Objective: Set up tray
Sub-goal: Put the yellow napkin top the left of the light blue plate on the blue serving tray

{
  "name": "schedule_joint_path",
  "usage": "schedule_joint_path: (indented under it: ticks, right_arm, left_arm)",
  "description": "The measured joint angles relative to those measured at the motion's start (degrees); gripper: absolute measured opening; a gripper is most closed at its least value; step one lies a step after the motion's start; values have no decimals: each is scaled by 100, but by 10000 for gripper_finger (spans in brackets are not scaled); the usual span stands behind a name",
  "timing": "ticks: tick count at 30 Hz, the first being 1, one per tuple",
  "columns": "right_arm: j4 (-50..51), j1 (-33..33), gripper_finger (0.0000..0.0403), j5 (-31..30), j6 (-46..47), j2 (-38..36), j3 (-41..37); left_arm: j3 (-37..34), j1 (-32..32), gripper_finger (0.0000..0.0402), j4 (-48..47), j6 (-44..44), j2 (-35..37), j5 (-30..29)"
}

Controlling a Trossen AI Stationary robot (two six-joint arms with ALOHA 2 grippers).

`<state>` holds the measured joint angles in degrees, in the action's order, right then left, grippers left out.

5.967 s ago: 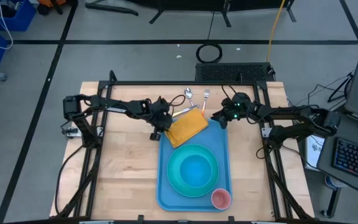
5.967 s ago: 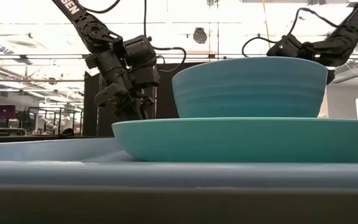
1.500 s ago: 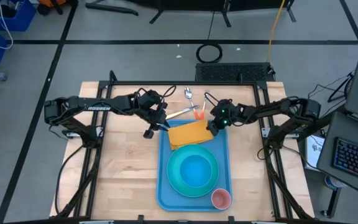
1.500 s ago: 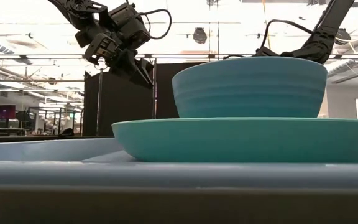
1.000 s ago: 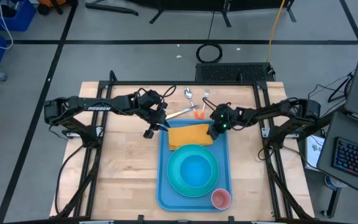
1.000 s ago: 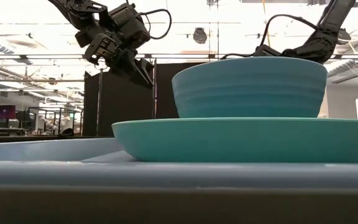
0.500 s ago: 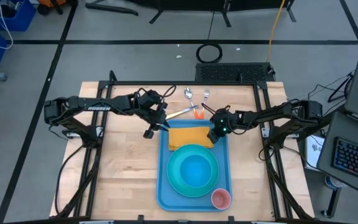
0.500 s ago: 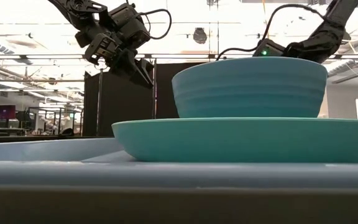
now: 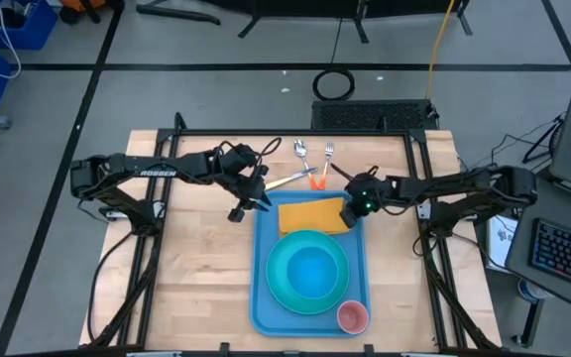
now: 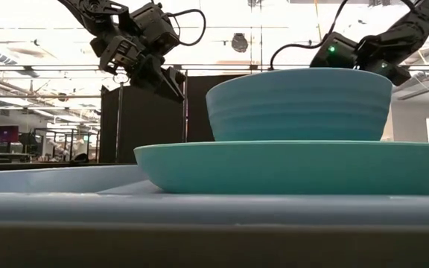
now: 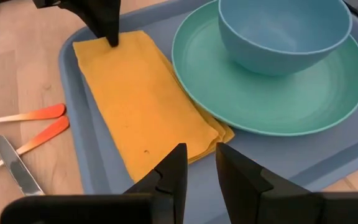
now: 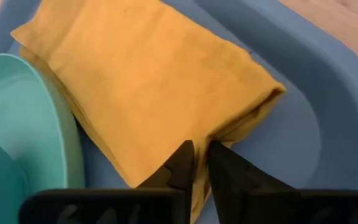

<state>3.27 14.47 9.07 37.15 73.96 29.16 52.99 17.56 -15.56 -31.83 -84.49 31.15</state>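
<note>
Now the yellow napkin (image 9: 311, 214) lies squared up across the far end of the tray (image 9: 262, 297), its long side tucked just behind the plate (image 9: 280, 285), where six seconds ago it sat crooked with one corner poking over the tray's far rim. The right gripper (image 12: 197, 163) did the straightening: it has dragged its end of the cloth toward the right rim and is low over the napkin's right edge. Its fingers (image 12: 182, 163) stand only a narrow slit apart, pinching or just letting go of the folded corner; they were clamped tight a moment ago and seem to be easing off, so I would judge the napkin to be placed.

The left gripper (image 11: 197, 177) still hovers above the tray's far-left corner, holding nothing, its fingers parted by a small gap.

The tray itself sits in the middle of the bench (image 9: 196, 278), carrying the plate with a bowl (image 9: 315, 270) on it and a pink cup (image 9: 352, 316) at the near right corner. The knife, spoon and fork (image 9: 327, 151), some with orange handles, are off the tray on the bench just beyond its far edge. They look like the next things to bring in, probably onto or beside the napkin.
</note>
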Motion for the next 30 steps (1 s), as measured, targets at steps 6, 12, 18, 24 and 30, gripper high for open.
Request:
schedule_joint_path:
  ticks: [6, 12, 18, 24, 30]
  right_arm:
    - [-29, -120, 82, 21, -38, -171, -19]
    - [-42, -121, 95, 18, -129, -505, -19]
    - [40, -121, 90, 10, -123, -798, -19]
    - [-37, -119, 89, -1, -245, -856, -19]
    - [-235, -103, 89, -16, -533, -857, -19]
  left_arm:
    - [0, 0, 90, 7, 6, 0, -10]
    - [0, -67, 90, 49, 111, 0, -29]
    - [0, -259, 90, 89, 470, 0, -586]
    - [0, -409, 90, 420, 567, -180, -1069]
    - [0, -395, 65, 617, 784, -705, -1068]
